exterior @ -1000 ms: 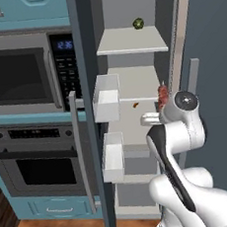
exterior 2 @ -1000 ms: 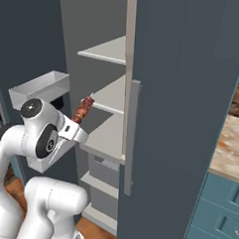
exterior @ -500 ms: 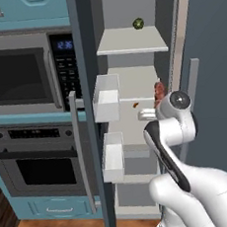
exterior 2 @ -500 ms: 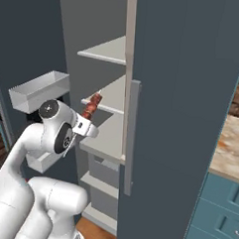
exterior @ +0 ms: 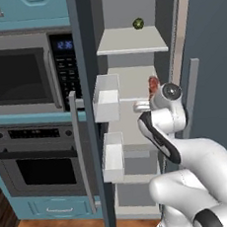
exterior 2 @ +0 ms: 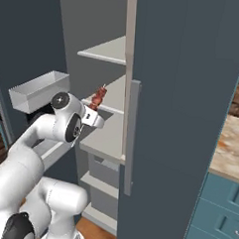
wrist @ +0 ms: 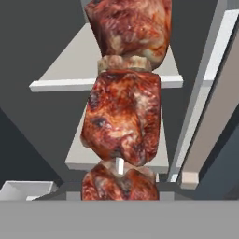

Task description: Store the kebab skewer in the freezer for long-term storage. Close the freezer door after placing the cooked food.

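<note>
The kebab skewer [wrist: 123, 116], reddish-brown meat chunks on a pale stick, stands upright in my gripper [exterior 2: 95, 112], which is shut on its lower end. It hangs just above the front of the freezer's [exterior: 131, 79] middle shelf [exterior 2: 108, 136], at the right side of the opening [exterior: 153, 84]. The freezer door [exterior: 92, 137] stands wide open at the left, its white bins [exterior: 106, 97] facing inward. In the hand view the meat hides the fingertips, and pale shelves [wrist: 65, 74] lie behind it.
A small round green item [exterior: 138, 23] sits on the upper shelf. The matching plain door [exterior 2: 192, 95] with its grey handle [exterior 2: 132, 137] is shut at the right. A microwave [exterior: 17, 76] and oven [exterior: 42, 167] stand left of the open door.
The arm has reached forward and slightly up, carrying the skewer from in front of the opening to over the middle shelf's front edge. The grip is unchanged.
</note>
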